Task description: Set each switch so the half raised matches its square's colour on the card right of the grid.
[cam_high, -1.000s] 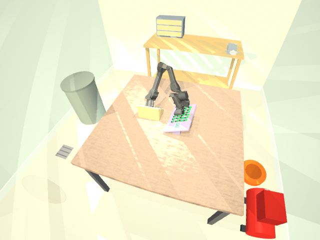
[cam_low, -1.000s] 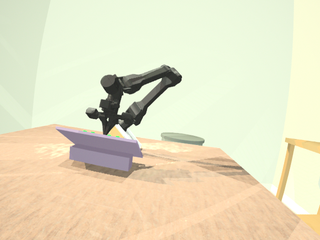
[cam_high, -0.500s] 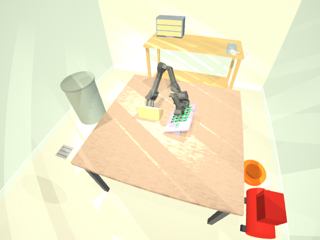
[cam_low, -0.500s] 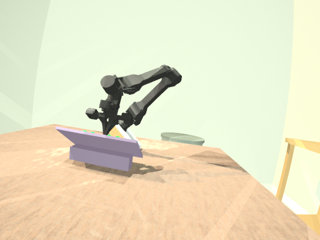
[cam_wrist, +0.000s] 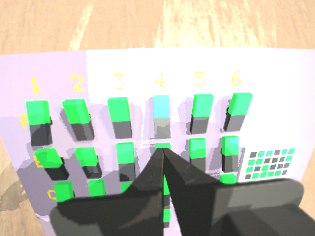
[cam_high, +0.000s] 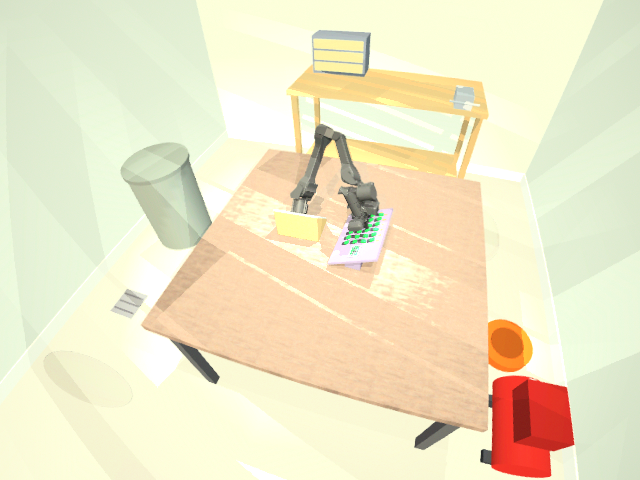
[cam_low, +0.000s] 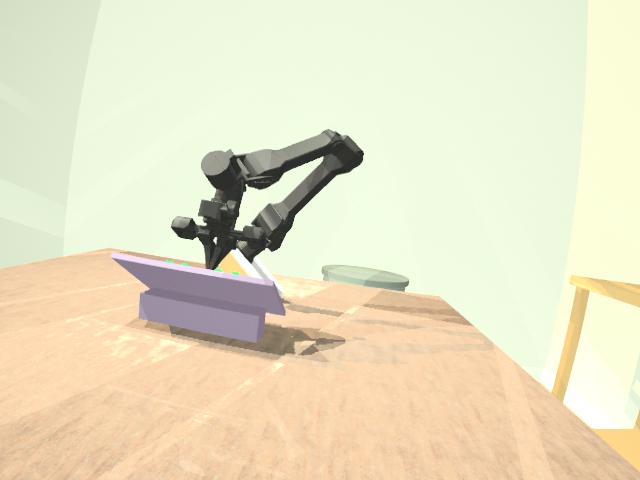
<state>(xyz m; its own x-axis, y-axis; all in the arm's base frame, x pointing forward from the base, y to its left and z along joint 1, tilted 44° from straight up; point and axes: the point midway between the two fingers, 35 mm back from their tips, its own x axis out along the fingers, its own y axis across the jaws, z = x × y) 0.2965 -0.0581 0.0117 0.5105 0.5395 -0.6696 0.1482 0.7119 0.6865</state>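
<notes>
The lilac tilted panel (cam_high: 369, 254) (cam_low: 206, 282) (cam_wrist: 281, 98) carries rows of green-and-dark-grey switches. In the wrist view, switch A4 (cam_wrist: 161, 107) looks paler than its row neighbours, A3 (cam_wrist: 119, 109) and A5 (cam_wrist: 202, 105). The small card (cam_high: 354, 251) (cam_wrist: 271, 163) is beside row B at the right; its far row shows dark squares first and fourth, the others green. My gripper (cam_low: 210, 268) (cam_wrist: 161, 152) is shut and empty, its tip over switch B4 and low at the panel. Whether it touches is unclear. Its fingers hide much of rows C and D.
A yellow board (cam_high: 298, 226) stands near the arm's base on the wooden table (cam_high: 289, 320) (cam_low: 361, 413). A grey bin (cam_high: 173, 201) stands beyond the table's left edge. A workbench (cam_high: 392, 90) is behind, and an orange bowl (cam_high: 507, 343) and red object (cam_high: 522, 449) are at the right.
</notes>
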